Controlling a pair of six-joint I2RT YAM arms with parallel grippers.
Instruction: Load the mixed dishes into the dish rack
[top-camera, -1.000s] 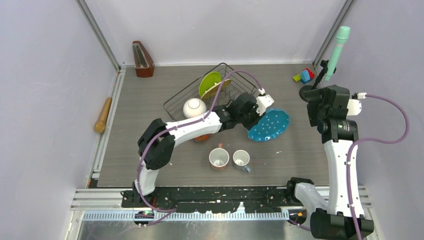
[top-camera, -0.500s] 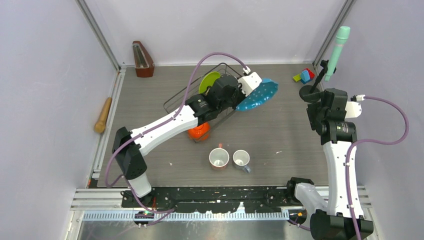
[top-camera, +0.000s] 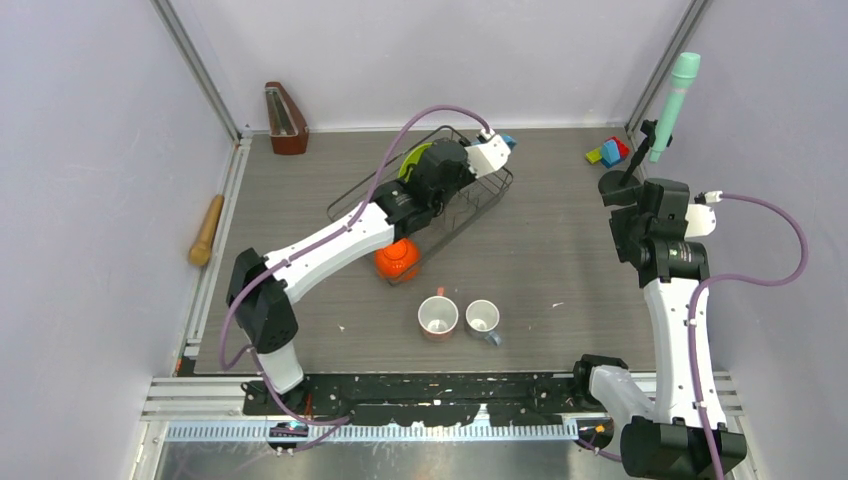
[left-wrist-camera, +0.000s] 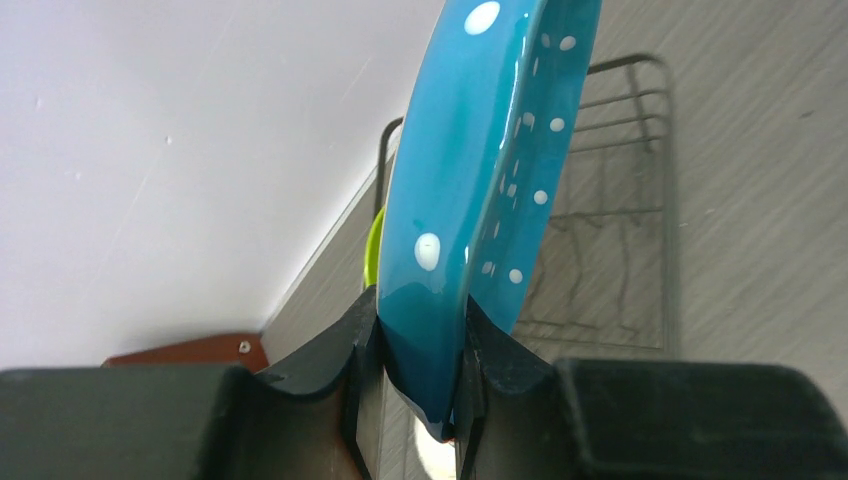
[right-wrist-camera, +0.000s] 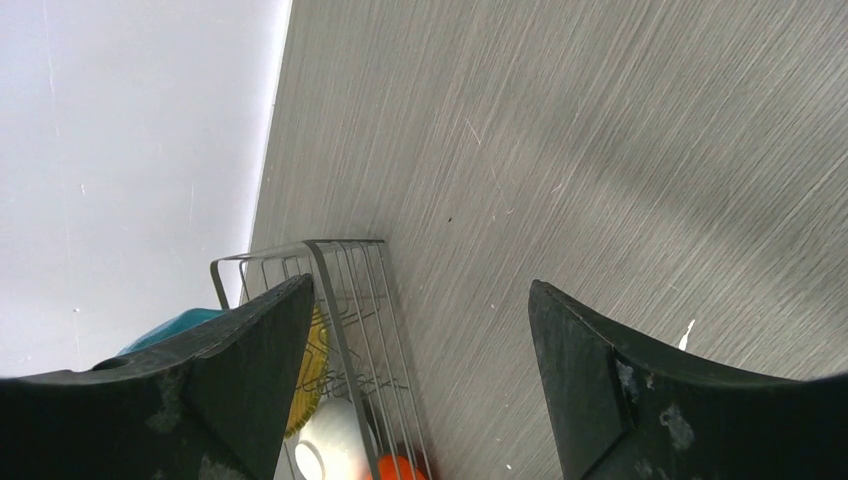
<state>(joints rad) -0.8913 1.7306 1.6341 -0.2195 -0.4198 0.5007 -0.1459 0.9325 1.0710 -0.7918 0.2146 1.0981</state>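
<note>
My left gripper (left-wrist-camera: 420, 370) is shut on the rim of the white-dotted blue plate (left-wrist-camera: 480, 200), held on edge above the dish rack (left-wrist-camera: 620, 200). From above, only a sliver of that plate (top-camera: 508, 140) shows past the left gripper (top-camera: 500, 148), over the rack (top-camera: 478, 205). The lime-green plate (top-camera: 410, 160) stands in the rack. In the right wrist view a yellow plate (right-wrist-camera: 305, 390) and white bowl (right-wrist-camera: 335, 435) sit inside it. The orange bowl (top-camera: 397, 260) lies inside the rack's near end. A pink mug (top-camera: 437, 316) and grey mug (top-camera: 483, 317) stand on the table. My right gripper (top-camera: 618, 190) is open and holds nothing.
Toy blocks (top-camera: 608, 152) and a mint-green cylinder (top-camera: 675, 100) are at the back right. A wooden metronome (top-camera: 285, 118) stands at the back left. A rolling pin (top-camera: 207, 230) lies along the left rail.
My left arm lifted the blue plate from the table right of the rack, swung it back and left over the rack, and turned it on edge. The right arm barely moved.
</note>
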